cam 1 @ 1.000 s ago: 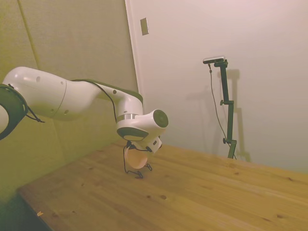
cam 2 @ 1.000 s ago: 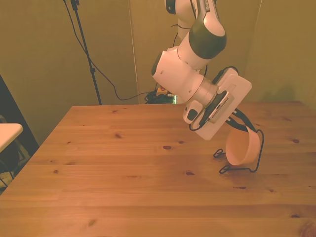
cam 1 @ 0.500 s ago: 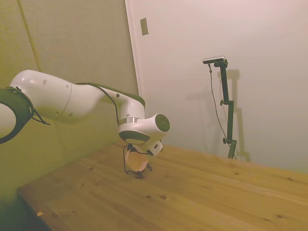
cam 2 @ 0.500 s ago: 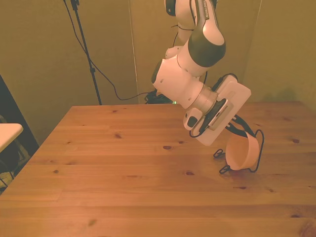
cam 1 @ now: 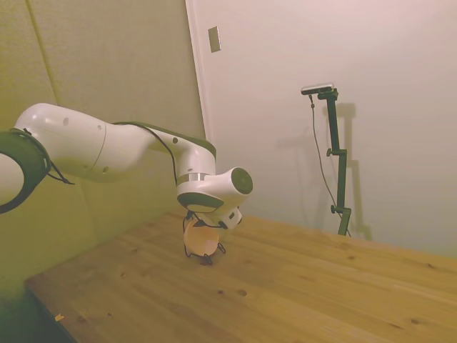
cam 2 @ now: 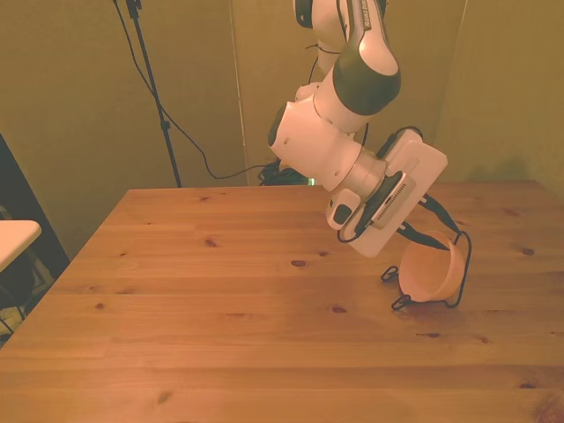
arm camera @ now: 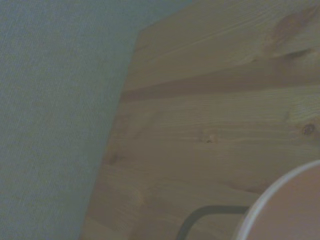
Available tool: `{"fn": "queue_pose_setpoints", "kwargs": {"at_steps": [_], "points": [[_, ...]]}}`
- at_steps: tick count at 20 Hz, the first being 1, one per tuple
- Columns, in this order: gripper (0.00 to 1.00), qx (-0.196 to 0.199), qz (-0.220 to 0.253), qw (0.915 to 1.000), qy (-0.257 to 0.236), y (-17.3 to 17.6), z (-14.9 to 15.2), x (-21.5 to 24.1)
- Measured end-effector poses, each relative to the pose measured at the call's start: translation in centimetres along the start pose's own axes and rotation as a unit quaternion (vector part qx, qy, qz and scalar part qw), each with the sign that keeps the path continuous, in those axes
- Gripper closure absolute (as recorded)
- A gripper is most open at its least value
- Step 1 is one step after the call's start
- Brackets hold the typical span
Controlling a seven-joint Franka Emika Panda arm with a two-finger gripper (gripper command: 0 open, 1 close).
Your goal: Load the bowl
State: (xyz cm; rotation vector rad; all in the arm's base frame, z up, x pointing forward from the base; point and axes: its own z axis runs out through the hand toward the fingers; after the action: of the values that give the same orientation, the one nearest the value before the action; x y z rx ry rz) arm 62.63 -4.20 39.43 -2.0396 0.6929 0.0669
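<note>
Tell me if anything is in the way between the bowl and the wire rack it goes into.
Nothing visible is. The bowl is already tilted on edge inside the wire rack, with the gripper right above it. Only bare table lies around the rack.

A robotics lab or test room: a white robot arm (cam 2: 339,132) works over a bare wooden table (cam 2: 220,335) between plain padded walls (cam 1: 107,64).
</note>
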Motion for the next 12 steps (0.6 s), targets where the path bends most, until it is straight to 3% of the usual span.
{"fn": "queue_pose_setpoints", "kwargs": {"at_steps": [4,8,12], "points": [[0.00,0.000,-0.004,0.9994,0.034,-0.1,-5.1,-1.5],[0.00,-0.046,-0.004,0.9968,0.066,1.6,-10.2,-4.8],[0.00,-0.100,0.000,0.9909,0.090,4.7,-12.8,-8.3]]}}
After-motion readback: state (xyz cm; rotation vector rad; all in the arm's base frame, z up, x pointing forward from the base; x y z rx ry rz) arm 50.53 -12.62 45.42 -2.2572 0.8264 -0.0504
